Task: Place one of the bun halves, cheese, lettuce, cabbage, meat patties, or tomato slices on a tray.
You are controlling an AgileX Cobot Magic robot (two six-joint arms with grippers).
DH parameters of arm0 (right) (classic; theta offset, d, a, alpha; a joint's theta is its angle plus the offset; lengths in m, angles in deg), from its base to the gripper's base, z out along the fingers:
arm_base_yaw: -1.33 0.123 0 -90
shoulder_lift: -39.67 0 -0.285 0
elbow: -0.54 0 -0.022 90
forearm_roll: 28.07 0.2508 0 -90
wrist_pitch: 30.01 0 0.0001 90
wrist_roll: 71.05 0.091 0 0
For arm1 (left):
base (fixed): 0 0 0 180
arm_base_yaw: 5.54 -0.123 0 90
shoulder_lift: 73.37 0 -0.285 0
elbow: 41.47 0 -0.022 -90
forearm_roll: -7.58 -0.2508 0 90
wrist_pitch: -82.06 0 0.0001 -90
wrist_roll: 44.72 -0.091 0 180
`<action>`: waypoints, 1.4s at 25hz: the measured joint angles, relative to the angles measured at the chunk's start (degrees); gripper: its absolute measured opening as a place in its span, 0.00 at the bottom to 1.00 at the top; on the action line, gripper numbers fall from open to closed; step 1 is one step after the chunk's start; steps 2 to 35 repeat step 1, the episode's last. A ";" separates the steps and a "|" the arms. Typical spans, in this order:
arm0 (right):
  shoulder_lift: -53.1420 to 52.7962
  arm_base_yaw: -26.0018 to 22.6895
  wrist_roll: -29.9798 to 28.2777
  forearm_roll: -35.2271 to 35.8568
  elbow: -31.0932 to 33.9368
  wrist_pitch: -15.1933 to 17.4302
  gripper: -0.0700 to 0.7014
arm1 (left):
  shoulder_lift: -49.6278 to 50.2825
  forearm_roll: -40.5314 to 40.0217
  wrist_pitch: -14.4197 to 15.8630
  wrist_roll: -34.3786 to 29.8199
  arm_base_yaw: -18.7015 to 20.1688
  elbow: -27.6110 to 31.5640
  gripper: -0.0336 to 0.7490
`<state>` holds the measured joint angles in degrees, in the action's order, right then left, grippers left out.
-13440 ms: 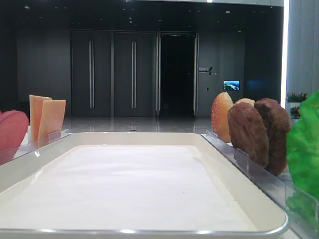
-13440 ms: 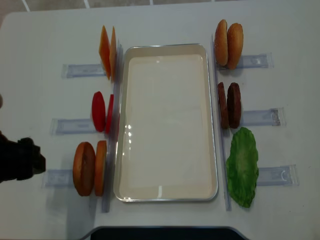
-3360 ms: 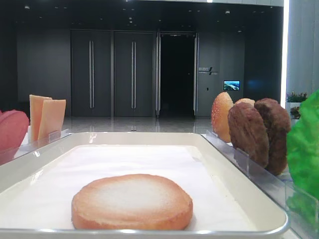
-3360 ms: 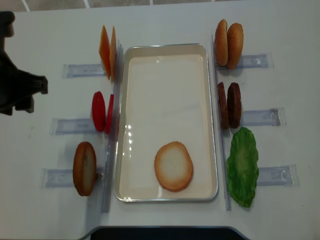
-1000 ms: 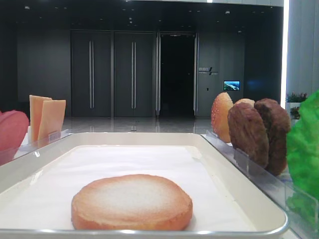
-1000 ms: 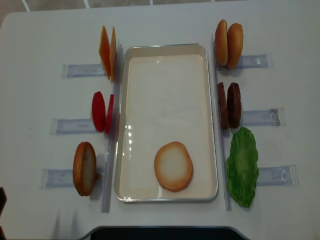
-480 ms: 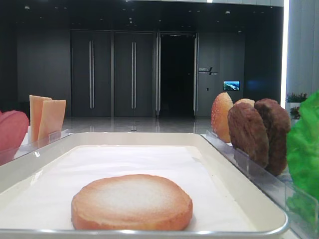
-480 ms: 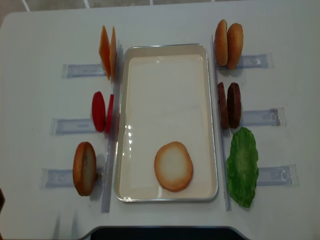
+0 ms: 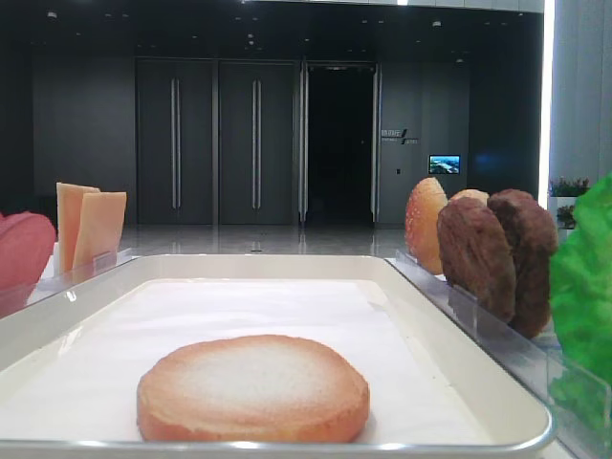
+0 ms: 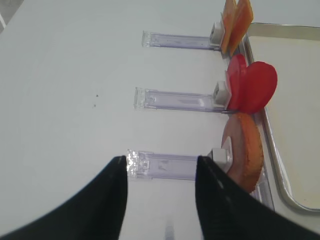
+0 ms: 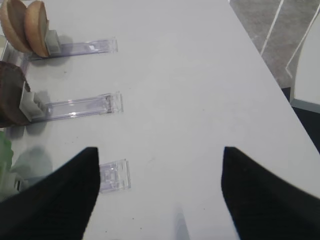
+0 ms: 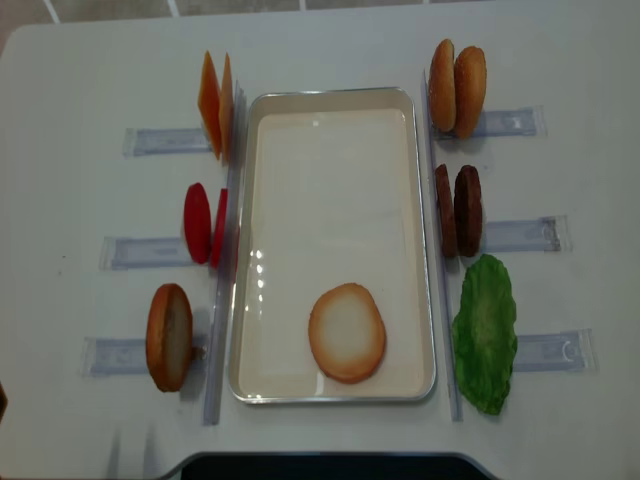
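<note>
A bun half (image 12: 347, 332) lies flat, pale face up, at the near end of the white tray (image 12: 334, 99), just right of its middle. Left of the tray, another bun half (image 12: 169, 337) stands on edge in its clear rack (image 12: 118, 355), with tomato slices (image 12: 198, 222) and cheese (image 12: 215, 103) farther back. The left pincer (image 10: 161, 197) hangs over the bare desk (image 10: 65, 90) beside that rack, jaws parted and holding nothing. The right pincer (image 11: 159, 190) likewise stands wide open and unladen near the lettuce.
</note>
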<state>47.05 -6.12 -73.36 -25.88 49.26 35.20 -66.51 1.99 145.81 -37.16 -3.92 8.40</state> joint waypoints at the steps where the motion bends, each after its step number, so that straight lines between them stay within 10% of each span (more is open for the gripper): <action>1: 0.00 0.00 0.00 0.00 0.00 0.00 0.76 | 0.00 0.00 0.00 0.00 0.00 0.00 0.48; 35: 0.00 0.00 0.00 0.00 0.00 0.00 0.76 | 0.00 0.00 0.00 0.00 0.00 0.00 0.48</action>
